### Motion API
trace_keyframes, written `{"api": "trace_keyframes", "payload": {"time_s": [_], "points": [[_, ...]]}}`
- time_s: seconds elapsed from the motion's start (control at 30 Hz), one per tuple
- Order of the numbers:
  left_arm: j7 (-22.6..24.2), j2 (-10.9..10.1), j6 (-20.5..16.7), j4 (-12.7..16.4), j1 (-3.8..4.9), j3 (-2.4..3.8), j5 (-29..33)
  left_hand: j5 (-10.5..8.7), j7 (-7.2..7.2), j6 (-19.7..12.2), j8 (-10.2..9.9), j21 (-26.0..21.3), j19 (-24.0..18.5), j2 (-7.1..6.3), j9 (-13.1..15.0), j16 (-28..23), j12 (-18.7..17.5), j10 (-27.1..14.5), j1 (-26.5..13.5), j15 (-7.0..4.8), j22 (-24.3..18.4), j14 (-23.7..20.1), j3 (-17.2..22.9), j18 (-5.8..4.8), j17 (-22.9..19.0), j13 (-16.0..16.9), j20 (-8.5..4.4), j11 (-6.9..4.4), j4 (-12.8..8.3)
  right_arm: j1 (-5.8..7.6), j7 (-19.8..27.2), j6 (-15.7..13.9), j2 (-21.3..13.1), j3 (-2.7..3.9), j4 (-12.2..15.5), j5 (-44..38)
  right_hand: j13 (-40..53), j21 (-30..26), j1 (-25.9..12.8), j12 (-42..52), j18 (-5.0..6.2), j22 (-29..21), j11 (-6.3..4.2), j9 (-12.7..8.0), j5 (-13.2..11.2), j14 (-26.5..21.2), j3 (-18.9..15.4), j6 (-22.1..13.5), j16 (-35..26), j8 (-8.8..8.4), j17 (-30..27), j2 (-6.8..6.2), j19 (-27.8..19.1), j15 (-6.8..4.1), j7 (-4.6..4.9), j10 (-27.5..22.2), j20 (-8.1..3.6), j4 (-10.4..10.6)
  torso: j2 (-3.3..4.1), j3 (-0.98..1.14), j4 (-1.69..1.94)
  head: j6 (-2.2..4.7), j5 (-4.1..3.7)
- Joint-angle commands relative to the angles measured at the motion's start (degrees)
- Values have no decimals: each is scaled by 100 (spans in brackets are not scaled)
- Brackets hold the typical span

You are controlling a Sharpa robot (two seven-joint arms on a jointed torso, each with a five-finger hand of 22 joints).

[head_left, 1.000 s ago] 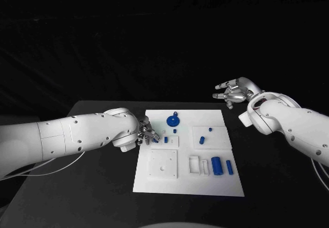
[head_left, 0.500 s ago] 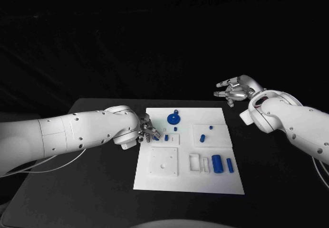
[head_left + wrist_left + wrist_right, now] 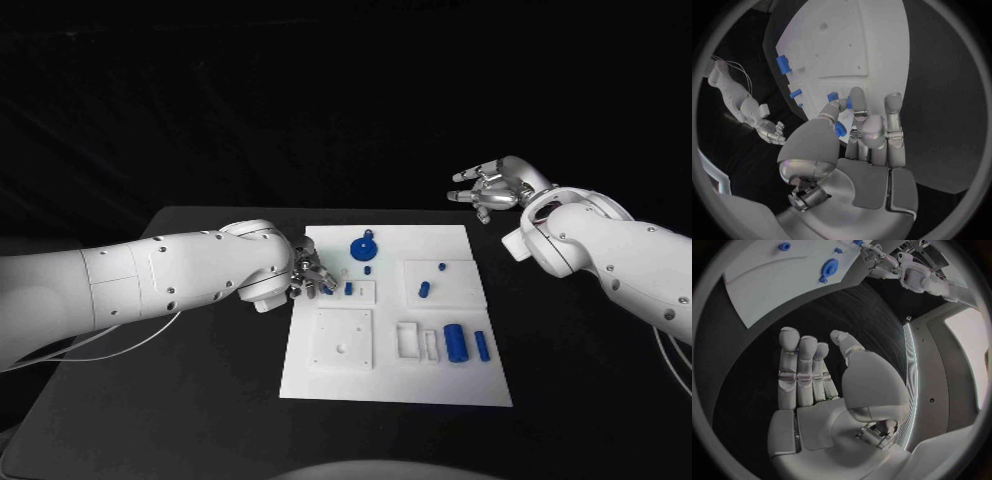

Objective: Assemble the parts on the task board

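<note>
The white task board (image 3: 397, 385) lies in the middle of the black table. My left hand (image 3: 307, 276) rests at the board's left edge, by a small raised plate (image 3: 361, 296) with a blue peg (image 3: 348, 289). In the left wrist view my left hand (image 3: 864, 135) pinches a small blue part (image 3: 839, 129) between thumb and finger over the board (image 3: 861, 45). My right hand (image 3: 495, 187) hangs raised beyond the board's far right corner, fingers apart and holding nothing; its bare palm (image 3: 811, 377) confirms this.
On the board lie a round blue part with a knob (image 3: 364, 248), a blue piece (image 3: 424, 291), a thick blue cylinder (image 3: 456, 343), a thinner blue one (image 3: 482, 346), white blocks (image 3: 408, 340) and a square white plate (image 3: 343, 340).
My right hand has stayed in place. My left hand has barely shifted at the board's left edge. The parts on the board lie as before.
</note>
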Motion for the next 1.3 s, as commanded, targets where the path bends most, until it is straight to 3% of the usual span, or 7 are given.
{"api": "trace_keyframes", "payload": {"time_s": [0.03,0.93,1.13,1.3], "points": [[-10,38,290,-4,-20,-11,-93,-9,-311,343,8,18,12,42,-11,-3,-17,244,53,-3,94,25,508,50,7,9,0,-76,-537,-2,35,38,0,1,9,-12,3,40,-60,-5,93,158,6,9,35,43,26,87,-20,3,5,0,234,-16,41,-35,-17,1,-3,1,-2,-12,-10],[3,163,517,-117,-43,-10,-200,-18,-322,371,22,7,2,13,8,-27,-15,244,17,-9,91,17,462,38,-21,8,-5,-64,-489,-5,35,37,2,1,24,-17,5,55,-79,-9,92,150,3,10,43,53,39,103,-24,3,10,7,235,-18,40,-30,-19,-10,-2,1,-3,-35,-33],[13,163,515,-119,-46,-10,-300,-65,-323,377,5,-20,12,-74,-126,-48,-17,245,63,-14,89,18,428,31,-47,-4,-8,-59,-352,-6,33,34,-15,1,31,-17,12,71,-80,1,90,154,3,10,43,56,40,103,-23,3,12,6,237,-19,39,-21,-20,-10,-2,2,0,-31,-46],[10,162,511,-135,-47,-10,-347,-209,-349,360,-1,-60,27,-236,-195,-76,-29,243,83,-25,85,13,312,12,-98,-12,-16,-65,-51,-6,31,30,-25,1,35,-18,12,71,-80,1,90,154,3,10,43,56,40,103,-23,3,12,6,237,-19,39,-21,-20,-10,0,-1,2,-22,-50]]}}
